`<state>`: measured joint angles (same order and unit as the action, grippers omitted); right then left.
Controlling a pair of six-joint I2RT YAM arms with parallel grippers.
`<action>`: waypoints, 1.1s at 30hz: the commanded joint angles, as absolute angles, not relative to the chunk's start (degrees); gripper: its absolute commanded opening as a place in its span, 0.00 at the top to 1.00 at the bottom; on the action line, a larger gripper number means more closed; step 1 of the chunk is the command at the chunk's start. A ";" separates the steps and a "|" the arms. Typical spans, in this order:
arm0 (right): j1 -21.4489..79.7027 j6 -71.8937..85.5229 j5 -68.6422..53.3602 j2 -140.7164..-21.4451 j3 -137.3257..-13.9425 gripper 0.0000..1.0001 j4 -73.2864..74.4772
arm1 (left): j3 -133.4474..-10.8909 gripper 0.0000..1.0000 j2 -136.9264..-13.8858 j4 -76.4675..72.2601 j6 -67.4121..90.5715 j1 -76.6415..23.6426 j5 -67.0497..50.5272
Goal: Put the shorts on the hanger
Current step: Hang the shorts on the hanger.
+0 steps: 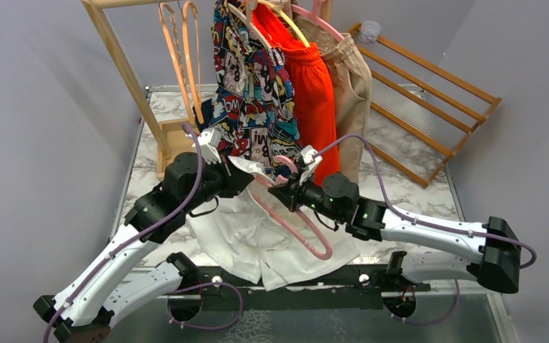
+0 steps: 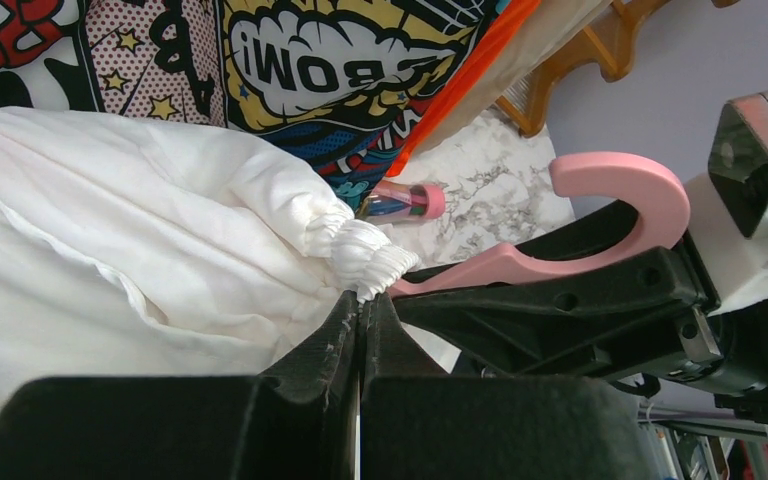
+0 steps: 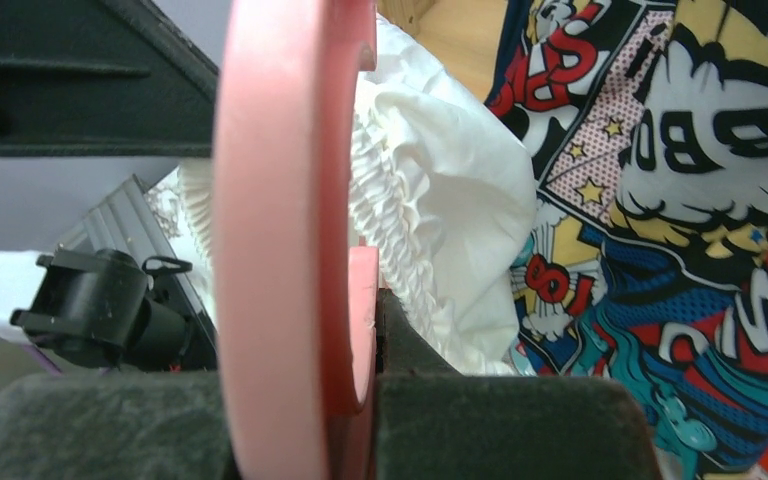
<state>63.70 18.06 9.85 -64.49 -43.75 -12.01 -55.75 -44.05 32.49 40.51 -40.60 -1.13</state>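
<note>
Both claws are clamped tight: my left claw [image 2: 362, 305] pinches the shorts [image 2: 160, 230] by the waistband, and my right claw [image 3: 355, 330] grips the hanger [image 2: 610, 190] by its neck. Shorts hang down from my left claw, hanger held up in front of them. Draping them over its bar looks not yet done.

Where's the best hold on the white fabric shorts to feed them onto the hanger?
The gathered elastic waistband of the white fabric shorts, edge-on from the left: it bunches into a thick ridge, while the legs lie slack. The left end effector pinches it.
</note>
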 commanded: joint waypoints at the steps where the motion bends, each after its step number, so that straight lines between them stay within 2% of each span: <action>1: 63.70 20.21 9.91 -68.07 -47.45 0.99 -22.36 | -55.91 1.00 -42.93 30.22 41.01 -40.61 -4.09; 5: 63.72 19.13 5.60 -70.36 -47.77 0.99 -25.50 | -56.39 1.00 -43.12 30.26 40.61 -40.58 -4.63; 24: 63.72 19.60 1.44 -77.12 -45.12 0.99 -41.87 | -56.06 1.00 -43.93 29.07 42.48 -40.61 -8.11; 30: 63.71 20.76 2.12 -76.85 -40.85 0.99 -51.59 | -55.81 1.00 -44.21 28.91 42.27 -40.61 -9.80; 31: 63.71 20.94 2.48 -76.44 -39.91 0.99 -53.47 | -55.72 0.93 -44.23 28.98 42.13 -40.63 -10.10; 33: 63.67 21.27 3.05 -75.55 -38.56 0.99 -56.49 | -55.54 0.73 -43.84 29.08 42.66 -40.59 -10.32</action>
<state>63.68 20.01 3.07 -77.19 -40.40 -43.27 -55.75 -44.21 31.11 41.30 -40.34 -5.56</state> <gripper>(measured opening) 0.053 0.142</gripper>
